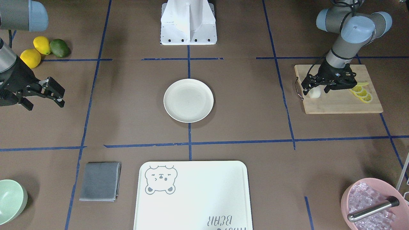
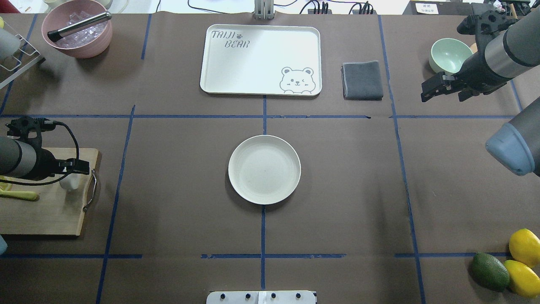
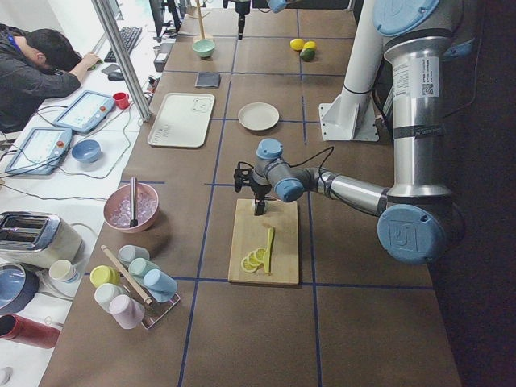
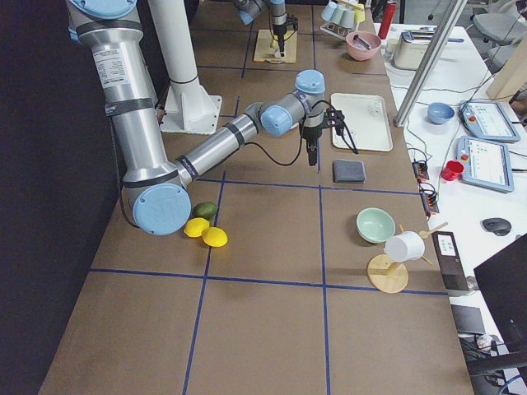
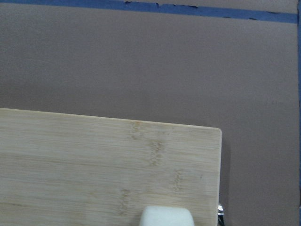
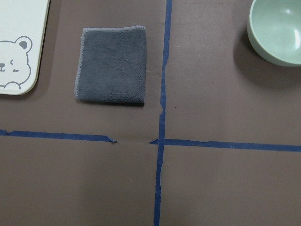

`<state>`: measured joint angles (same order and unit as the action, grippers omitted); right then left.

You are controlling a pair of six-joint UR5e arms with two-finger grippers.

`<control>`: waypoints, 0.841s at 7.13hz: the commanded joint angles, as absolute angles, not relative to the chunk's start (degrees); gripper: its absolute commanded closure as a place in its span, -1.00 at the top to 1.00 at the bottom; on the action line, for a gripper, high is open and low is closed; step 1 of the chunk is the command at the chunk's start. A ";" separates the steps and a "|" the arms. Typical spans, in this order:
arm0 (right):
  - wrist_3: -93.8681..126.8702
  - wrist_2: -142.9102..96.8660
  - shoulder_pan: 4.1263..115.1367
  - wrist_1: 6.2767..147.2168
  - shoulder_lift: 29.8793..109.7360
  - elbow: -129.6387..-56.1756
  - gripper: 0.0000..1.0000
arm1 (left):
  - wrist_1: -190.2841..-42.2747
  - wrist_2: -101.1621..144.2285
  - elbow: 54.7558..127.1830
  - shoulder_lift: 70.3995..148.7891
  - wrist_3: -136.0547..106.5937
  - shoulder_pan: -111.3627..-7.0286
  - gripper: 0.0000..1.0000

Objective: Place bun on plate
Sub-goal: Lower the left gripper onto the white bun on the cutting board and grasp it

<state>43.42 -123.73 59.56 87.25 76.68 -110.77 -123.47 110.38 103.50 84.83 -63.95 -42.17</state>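
Note:
The small white bun (image 1: pixel 315 93) sits on the wooden cutting board (image 1: pixel 338 103), near its handle end; it also shows as the bun (image 2: pixel 68 182) under the arm and the bun (image 5: pixel 167 216) at the bottom edge. My left gripper (image 1: pixel 315 89) hovers low over it, open, with a finger on each side. The round cream plate (image 1: pixel 188 100) lies bare at the table's centre, far from the bun. My right gripper (image 1: pixel 44 103) hangs open and holds nothing above the table at the other end.
Lemon slices (image 1: pixel 362 94) lie on the board beside the gripper. A bear-printed tray (image 1: pixel 193 195), grey cloth (image 1: pixel 100 181), mint bowl (image 1: pixel 9 199) and pink ice bowl (image 1: pixel 346 195) line the far side. Two lemons and an avocado (image 1: pixel 59 48) sit near the right arm.

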 commanded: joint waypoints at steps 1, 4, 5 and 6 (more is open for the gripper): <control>43.42 -123.75 59.59 87.10 77.17 -110.74 0.99 | -123.49 110.48 103.45 84.82 -64.07 -41.22 0.96; 43.77 -123.66 59.59 87.01 77.43 -110.83 0.99 | -123.40 110.74 103.71 84.20 -63.99 -41.22 0.85; 43.86 -123.66 59.59 87.01 77.43 -110.74 0.99 | -123.40 110.74 103.97 83.85 -63.98 -41.22 0.80; 43.94 -123.66 59.59 87.01 77.43 -110.74 0.99 | -123.40 110.92 104.50 83.15 -63.90 -41.22 0.70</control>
